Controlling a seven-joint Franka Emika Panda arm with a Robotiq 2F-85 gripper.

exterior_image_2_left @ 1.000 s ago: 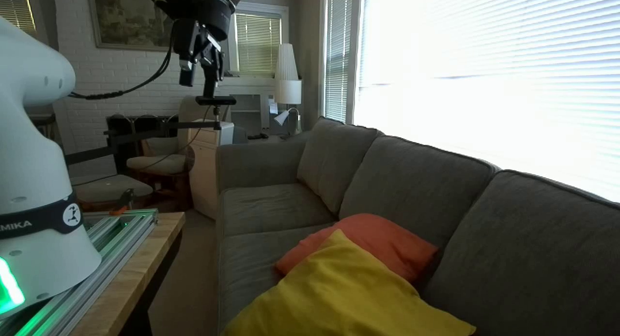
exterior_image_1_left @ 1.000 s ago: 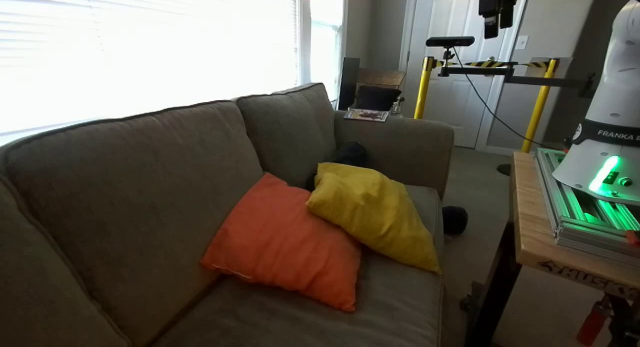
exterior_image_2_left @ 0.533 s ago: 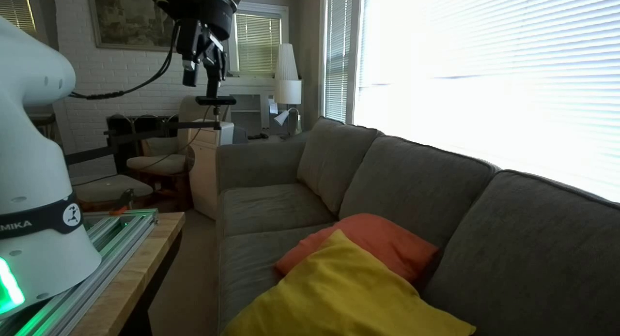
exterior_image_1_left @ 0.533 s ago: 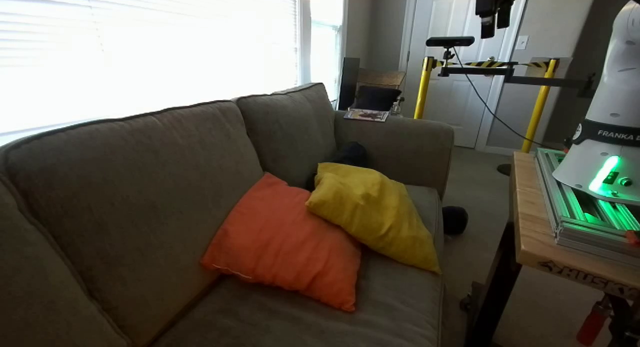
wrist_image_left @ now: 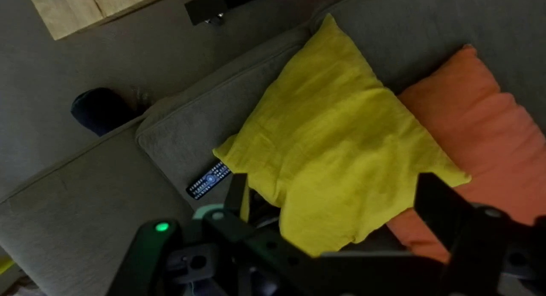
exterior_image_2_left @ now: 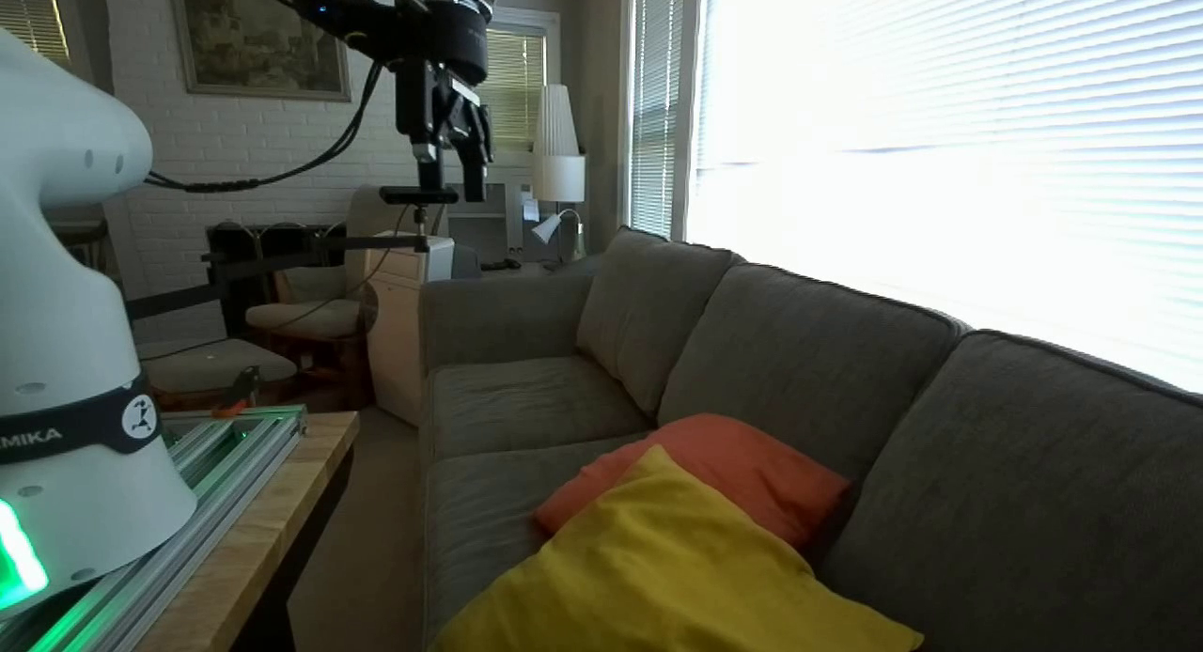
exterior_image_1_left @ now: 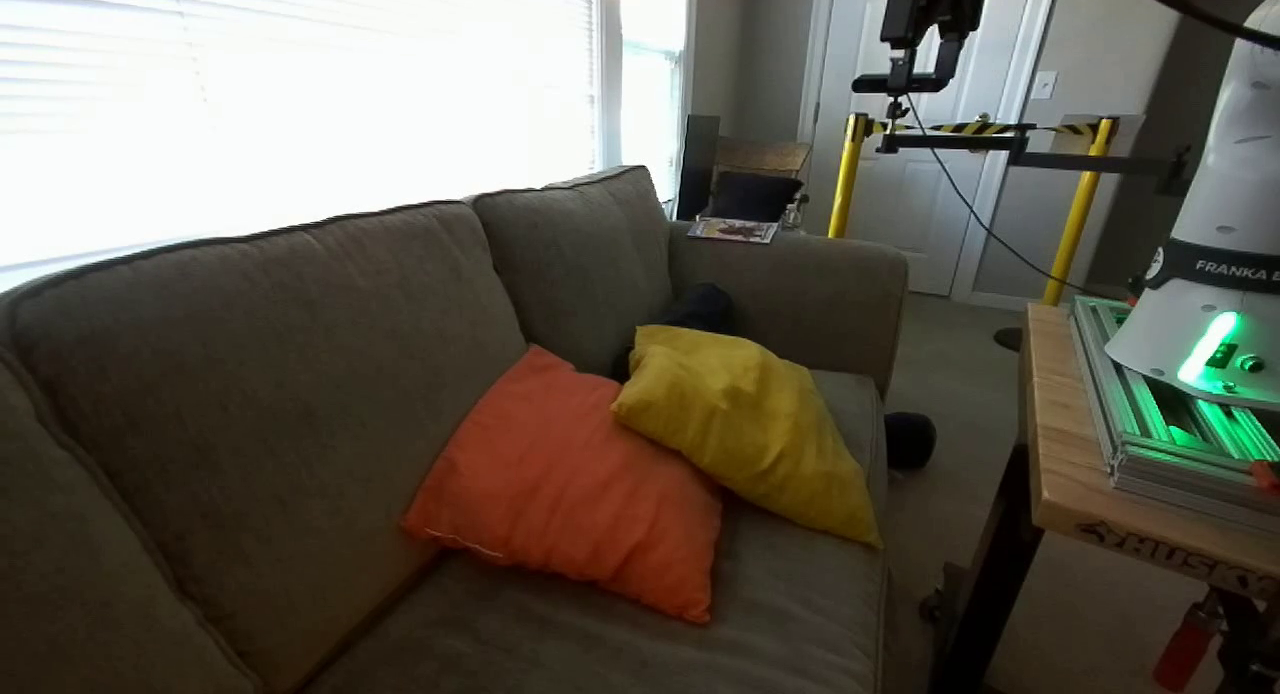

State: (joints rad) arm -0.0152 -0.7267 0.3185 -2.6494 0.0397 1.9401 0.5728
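One sofa point(exterior_image_1_left: 280, 374) is the largest thing here, and one table point(exterior_image_1_left: 1060, 374) stands near it, carrying one arm point(exterior_image_1_left: 1235, 204). Two pillows show plainly on the sofa. The yellow pillow point(wrist_image_left: 337, 146) lies there overlapping the edge of the orange pillow point(exterior_image_1_left: 580, 484). It looks light, soft and slack, so it should fold and sag in a grip; the matt cloth seems unlikely to slip or come to harm. A raised fold near its middle or a free corner looks the best hold; the corner on the orange pillow risks catching both cloths. One gripper point(wrist_image_left: 331, 189) hangs well above it, jaws wide apart, with nothing between them and nothing touched. One dark thing point(exterior_image_1_left: 700, 309) sits behind the yellow pillow and one rounded lump point(exterior_image_1_left: 910, 441) just beside the sofa; I cannot tell what either is. One magazine point(exterior_image_1_left: 733, 231) lies on the sofa's end. One remote point(wrist_image_left: 208, 180) lies just beside the yellow pillow, one end meeting its edge and perhaps running under it; it should be stiff, light and a little slippery, best pinched across its narrow width.
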